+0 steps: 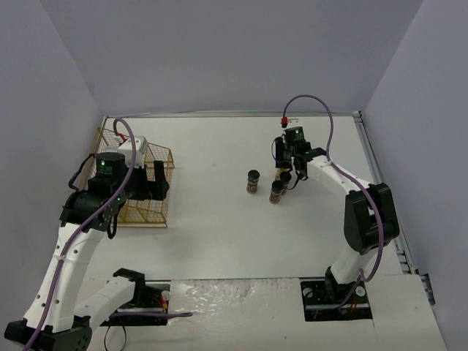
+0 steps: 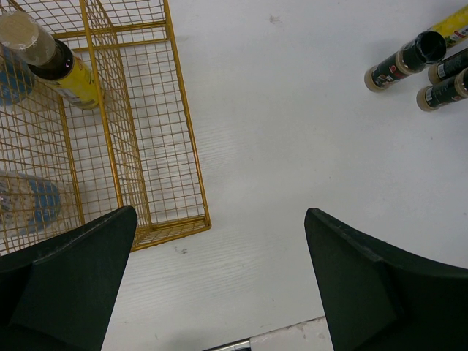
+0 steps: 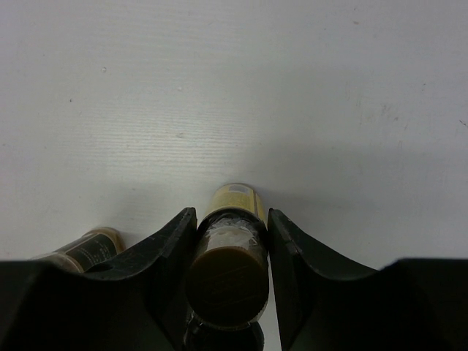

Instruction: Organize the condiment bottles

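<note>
My right gripper (image 3: 232,216) is shut on a slim yellow-filled bottle (image 3: 234,203) with a brown cap, held upright at the table surface. In the top view this gripper (image 1: 287,174) is right of centre. Small dark black-capped jars (image 1: 253,181) (image 1: 276,192) stand just left of it; one shows in the right wrist view (image 3: 88,248). My left gripper (image 2: 221,213) is open and empty, over bare table beside the gold wire rack (image 2: 191,157). In the rack lie a yellow bottle (image 2: 69,73) and two blurred bluish bottles (image 2: 29,205). Dark jars (image 2: 398,67) show far right.
The gold wire rack (image 1: 152,208) stands at the left of the white table, partly under my left arm. Grey walls close the back and sides. The table's right edge (image 1: 376,168) runs close past my right arm.
</note>
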You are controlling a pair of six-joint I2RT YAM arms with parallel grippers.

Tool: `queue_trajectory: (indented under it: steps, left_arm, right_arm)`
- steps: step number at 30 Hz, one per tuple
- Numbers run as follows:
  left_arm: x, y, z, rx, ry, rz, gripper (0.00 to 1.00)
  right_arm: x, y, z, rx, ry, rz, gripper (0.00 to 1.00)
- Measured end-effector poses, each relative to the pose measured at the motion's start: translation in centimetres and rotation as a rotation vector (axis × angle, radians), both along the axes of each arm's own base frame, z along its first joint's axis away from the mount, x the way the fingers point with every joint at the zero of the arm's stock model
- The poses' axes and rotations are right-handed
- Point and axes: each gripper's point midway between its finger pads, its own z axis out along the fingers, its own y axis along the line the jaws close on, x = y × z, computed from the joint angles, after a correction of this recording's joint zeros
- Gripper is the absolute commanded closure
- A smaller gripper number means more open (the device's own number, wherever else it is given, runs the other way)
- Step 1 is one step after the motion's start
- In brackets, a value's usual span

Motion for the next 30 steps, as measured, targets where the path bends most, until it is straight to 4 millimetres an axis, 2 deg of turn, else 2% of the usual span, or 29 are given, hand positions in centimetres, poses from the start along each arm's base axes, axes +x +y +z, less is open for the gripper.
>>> queue_trajectory:
  steps: [3, 10, 12, 15, 20, 24, 27, 30]
  left_arm:
    - [0.0, 0.0, 0.0, 0.001, 0.0, 0.0, 0.03]
    - [-0.1, 0.0, 0.1, 0.0, -0.003, 0.0, 0.03]
    - [-0.1, 0.1, 0.1, 0.002, -0.005, 0.002, 0.03]
    - [0.0, 0.2, 0.1, 0.004, -0.006, 0.006, 0.03]
    - [0.0, 0.4, 0.2, 0.01, -0.014, 0.018, 0.03]
    - [-0.2, 0.6, 0.6, 0.008, -0.029, 0.025, 0.03]
    - [-0.5, 0.8, 1.0, 0.008, -0.047, 0.032, 0.03]
    - [-0.6, 1.1, 1.3, 0.013, -0.061, 0.043, 0.03]
  right_arm:
    - [0.1, 0.1, 0.0, -0.008, -0.006, 0.006, 1.0]
    - [0.0, 0.7, 0.6, -0.069, -0.019, 0.057, 1.0]
    - [0.2, 1.4, 1.6, -0.086, -0.032, 0.092, 1.0]
    - [1.2, 3.4, 4.5, -0.091, -0.097, 0.148, 1.0]
    - [3.0, 7.9, 11.1, -0.073, -0.253, 0.254, 1.0]
    - [3.3, 13.0, 15.1, -0.025, -0.346, 0.367, 1.0]
    - [2.1, 16.8, 15.7, 0.002, -0.365, 0.463, 1.0]
    - [-0.2, 20.7, 14.9, 0.014, -0.347, 0.573, 1.0]
